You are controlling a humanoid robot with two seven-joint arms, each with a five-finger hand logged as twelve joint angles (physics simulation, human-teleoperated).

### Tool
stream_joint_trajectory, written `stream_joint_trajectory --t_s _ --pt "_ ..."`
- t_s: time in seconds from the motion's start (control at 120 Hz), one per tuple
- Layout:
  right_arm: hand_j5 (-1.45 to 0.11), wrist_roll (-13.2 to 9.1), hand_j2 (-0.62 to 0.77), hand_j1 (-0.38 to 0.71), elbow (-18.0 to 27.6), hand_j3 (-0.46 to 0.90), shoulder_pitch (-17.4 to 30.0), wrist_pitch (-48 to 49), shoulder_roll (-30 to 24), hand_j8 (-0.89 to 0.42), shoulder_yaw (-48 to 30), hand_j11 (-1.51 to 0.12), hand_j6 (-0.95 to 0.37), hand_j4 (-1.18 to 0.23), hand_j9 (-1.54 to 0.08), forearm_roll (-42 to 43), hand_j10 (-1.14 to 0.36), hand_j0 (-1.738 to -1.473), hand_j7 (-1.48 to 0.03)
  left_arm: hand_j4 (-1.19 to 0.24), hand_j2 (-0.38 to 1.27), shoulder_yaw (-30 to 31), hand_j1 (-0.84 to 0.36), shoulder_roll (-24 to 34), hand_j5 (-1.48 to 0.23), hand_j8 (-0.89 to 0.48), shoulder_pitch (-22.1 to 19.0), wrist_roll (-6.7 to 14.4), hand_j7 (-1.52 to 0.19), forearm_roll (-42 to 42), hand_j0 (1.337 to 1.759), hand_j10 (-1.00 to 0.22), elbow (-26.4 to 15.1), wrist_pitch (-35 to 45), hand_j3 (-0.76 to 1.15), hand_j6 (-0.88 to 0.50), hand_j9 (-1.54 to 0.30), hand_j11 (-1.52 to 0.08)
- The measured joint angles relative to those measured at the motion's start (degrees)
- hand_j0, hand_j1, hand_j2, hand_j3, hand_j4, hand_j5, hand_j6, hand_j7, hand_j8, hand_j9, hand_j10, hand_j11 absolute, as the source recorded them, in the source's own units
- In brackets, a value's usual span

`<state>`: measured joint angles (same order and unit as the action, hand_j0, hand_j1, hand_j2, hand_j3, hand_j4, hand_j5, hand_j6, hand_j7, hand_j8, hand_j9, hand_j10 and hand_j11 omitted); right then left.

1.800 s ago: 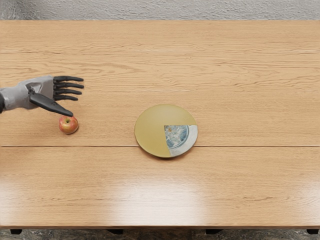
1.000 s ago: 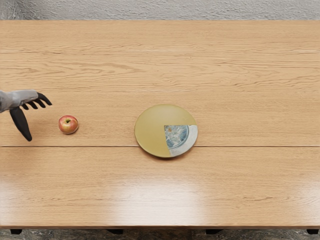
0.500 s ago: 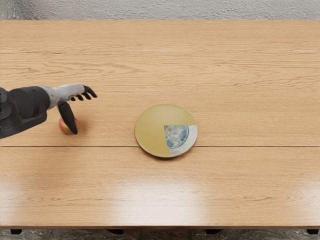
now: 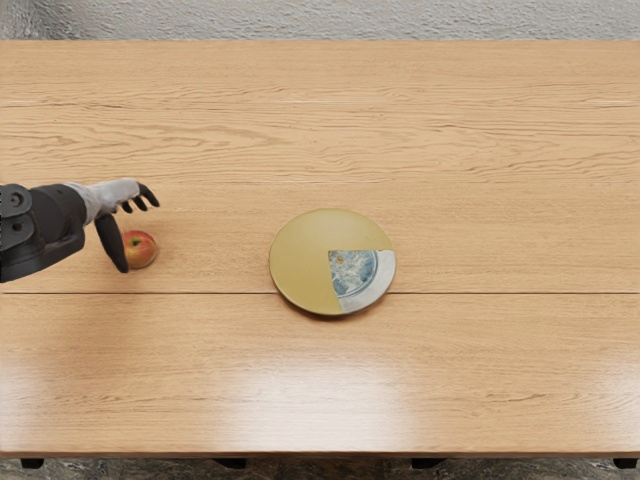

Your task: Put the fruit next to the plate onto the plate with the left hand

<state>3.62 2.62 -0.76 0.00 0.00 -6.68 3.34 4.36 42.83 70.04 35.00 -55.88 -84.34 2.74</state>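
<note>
Beside the round red apple [image 4: 143, 249], left hand [image 4: 113, 204] splayed, perhaps touching; plate [image 4: 300, 265] apart.

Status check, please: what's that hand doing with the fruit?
Left hand open, beside apple. Apple on table, left of plate. Nothing between them.

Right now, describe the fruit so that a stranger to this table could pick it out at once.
Start at the wooden table and find the round yellow plate near its middle. Look left of it, toward the left hand, whose arm comes in from the left edge. Right beside that hand lies the apple: small, round, red and yellow, unlike the flat plate and the grey hand.
</note>
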Motion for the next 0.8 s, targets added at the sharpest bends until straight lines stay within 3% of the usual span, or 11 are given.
stream_joint_trajectory --t_s 0.533,0.8 --pt "-0.05 -0.2 -0.01 -0.3 0.0 0.0 -0.5 0.0 0.0 -0.04 0.0 -0.05 -0.04 -0.04 -0.05 0.0 -0.04 -1.658 -0.05 -0.33 0.07 8.3 -0.04 -4.8 -0.43 -0.33 0.0 0.0 -0.43 -0.8 1.658 -0.33 -0.3 11.9 0.0 -0.33 -0.43 -0.43" --pt "-0.05 -0.2 -0.01 -0.3 0.0 0.0 -0.6 0.0 0.0 -0.04 0.0 -0.05 -0.04 -0.04 -0.05 0.0 -0.04 -1.658 -0.05 -0.45 0.09 9.3 -0.19 -4.2 -0.58 -0.45 -0.2 0.0 -0.58 -0.8 1.658 -0.45 -0.8 13.5 0.0 -0.45 -0.58 -0.58"
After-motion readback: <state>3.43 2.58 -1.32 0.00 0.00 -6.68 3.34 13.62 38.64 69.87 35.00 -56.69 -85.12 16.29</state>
